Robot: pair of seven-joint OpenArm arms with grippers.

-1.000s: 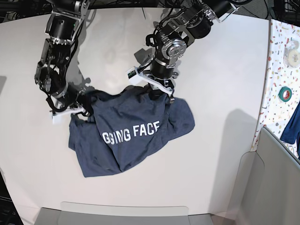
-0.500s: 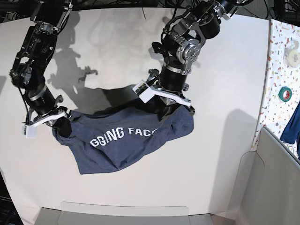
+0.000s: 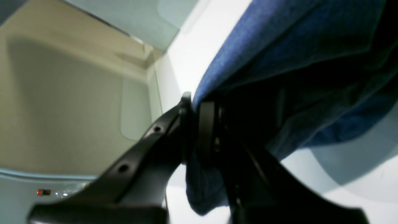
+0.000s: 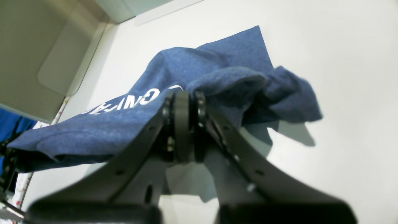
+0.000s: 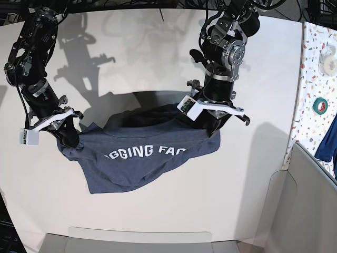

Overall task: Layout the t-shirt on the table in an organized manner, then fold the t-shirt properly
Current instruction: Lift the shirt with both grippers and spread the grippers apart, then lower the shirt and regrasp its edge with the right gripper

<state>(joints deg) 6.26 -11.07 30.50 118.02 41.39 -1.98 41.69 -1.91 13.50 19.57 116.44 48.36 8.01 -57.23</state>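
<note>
The dark navy t-shirt (image 5: 137, 158) with white lettering hangs stretched between both grippers, its lower part drooping toward the white table (image 5: 158, 52). My left gripper (image 5: 212, 130), on the right of the base view, is shut on the shirt's upper right edge. The left wrist view shows its fingers (image 3: 186, 109) pinching the t-shirt (image 3: 279, 46). On the left of the base view my right gripper (image 5: 68, 139) is shut on the other end. In the right wrist view, the fingertips (image 4: 182, 99) clamp a fold of the t-shirt (image 4: 217, 65) above the table (image 4: 342, 62).
A speckled side surface (image 5: 313, 79) at the right edge carries a white tape roll (image 5: 329, 58), a green tape roll (image 5: 319, 105) and a blue cloth (image 5: 329, 139). Grey bins stand along the front (image 5: 142, 240) and at the front right (image 5: 310, 200).
Both arms have moved apart, the right one toward the view's left and the left one toward its right. The shirt has gone from a bunched heap to a stretched span between them.
</note>
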